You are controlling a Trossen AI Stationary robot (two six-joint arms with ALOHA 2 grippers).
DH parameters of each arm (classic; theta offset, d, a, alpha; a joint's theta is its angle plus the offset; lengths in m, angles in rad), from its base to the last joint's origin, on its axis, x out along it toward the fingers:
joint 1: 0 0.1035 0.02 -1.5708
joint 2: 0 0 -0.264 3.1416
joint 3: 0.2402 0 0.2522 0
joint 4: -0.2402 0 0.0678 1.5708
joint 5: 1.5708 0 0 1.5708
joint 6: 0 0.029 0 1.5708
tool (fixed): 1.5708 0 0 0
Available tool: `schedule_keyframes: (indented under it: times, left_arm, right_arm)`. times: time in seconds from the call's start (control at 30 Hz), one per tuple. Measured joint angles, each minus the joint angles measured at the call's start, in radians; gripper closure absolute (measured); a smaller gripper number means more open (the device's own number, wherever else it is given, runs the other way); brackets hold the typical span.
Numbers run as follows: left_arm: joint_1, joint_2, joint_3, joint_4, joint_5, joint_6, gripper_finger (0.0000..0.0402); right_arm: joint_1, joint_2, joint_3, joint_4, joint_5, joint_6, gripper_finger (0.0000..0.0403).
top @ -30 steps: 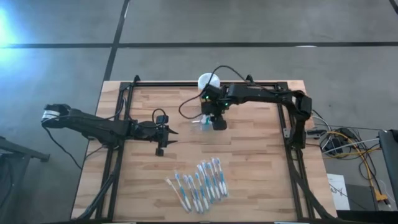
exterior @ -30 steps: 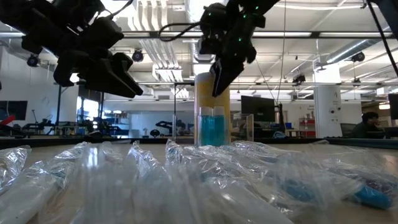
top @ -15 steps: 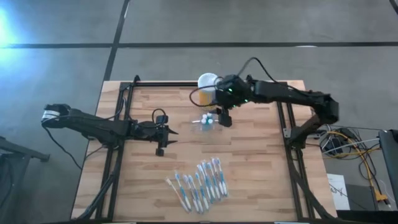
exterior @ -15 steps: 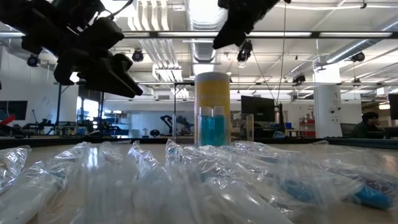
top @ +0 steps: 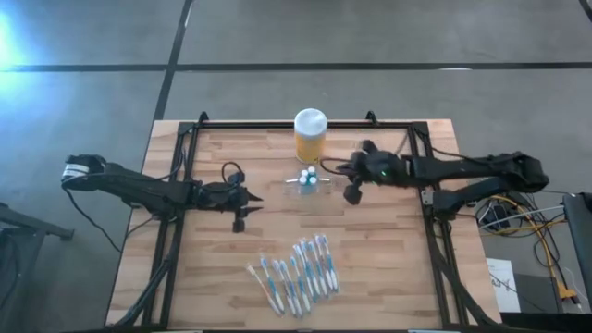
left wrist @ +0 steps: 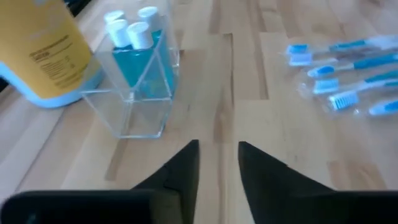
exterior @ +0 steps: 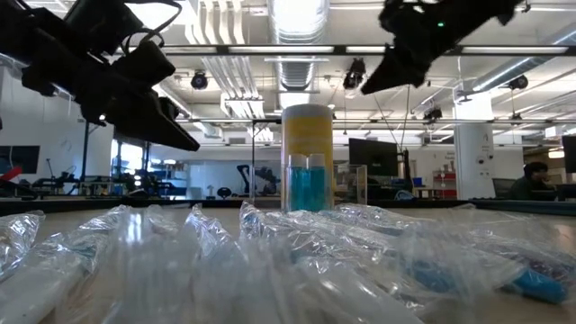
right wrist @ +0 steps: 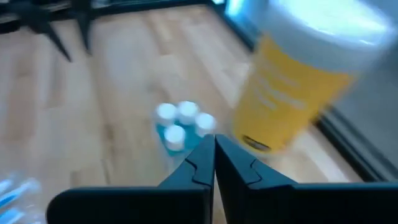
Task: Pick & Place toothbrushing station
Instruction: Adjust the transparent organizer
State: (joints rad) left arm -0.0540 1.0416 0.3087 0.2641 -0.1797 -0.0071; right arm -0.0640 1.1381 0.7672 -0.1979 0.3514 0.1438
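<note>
Wooden desk (top: 388, 240) seen from above: the toothbrushing station (top: 305, 182), a clear holder with blue white-capped tubes, stands just in front of a yellow jar (top: 310, 137). Right claw (top: 351, 193) hangs near it, clenched, empty. Left claw (top: 250, 198), farther off, is slightly parted, empty. Wrapped toothbrushes (top: 296, 273) lie nearer the front edge.

I am looking down on a light wooden table (top: 388, 240) with a black frame along its edges. At the far middle edge stands a yellow jar (top: 310, 139) with a white lid. Just in front of it sits the toothbrushing station (top: 306, 182), a clear holder with blue, white-capped tubes upright inside. Nearer me, well apart, a fanned row of wrapped toothbrushes (top: 296, 273) lies flat.
</note>
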Motion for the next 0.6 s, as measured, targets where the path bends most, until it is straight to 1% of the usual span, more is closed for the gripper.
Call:
schedule_keyframes:
  times: [0.1, 0.2, 0.23, 0.3, 0.43, 0.5, 0.6]
  left_arm:
    - [0.000, 0.000, -0.002, 0.007, -0.040, -0.051, 0.0336]
    - [0.000, 0.000, -0.002, 0.008, -0.121, -0.126, 0.0385]
    - [0.000, 0.000, -0.002, 0.010, -0.149, -0.156, 0.0392]
    - [0.000, 0.006, -0.003, 0.018, -0.196, -0.215, 0.0393]
    - [0.000, 0.031, -0.003, 0.019, -0.239, -0.316, 0.0395]
    - [0.000, 0.051, -0.003, 0.031, -0.248, -0.370, 0.0398]
    - [0.000, 0.098, -0.003, 0.063, -0.250, -0.428, 0.0396]
  right_arm:
    - [0.090, -0.065, -0.079, -0.008, 0.154, 0.079, 0.0394]
    - [0.169, -0.115, -0.142, -0.003, 0.274, 0.165, 0.0394]
    - [0.191, -0.124, -0.163, -0.003, 0.317, 0.203, 0.0394]
    - [0.230, -0.130, -0.204, -0.003, 0.390, 0.283, 0.0394]
    - [0.264, -0.112, -0.274, 0.004, 0.494, 0.448, 0.0394]
    - [0.265, -0.086, -0.304, 0.005, 0.518, 0.533, 0.0394]
    - [0.265, -0.037, -0.347, 0.042, 0.524, 0.634, 0.0394]
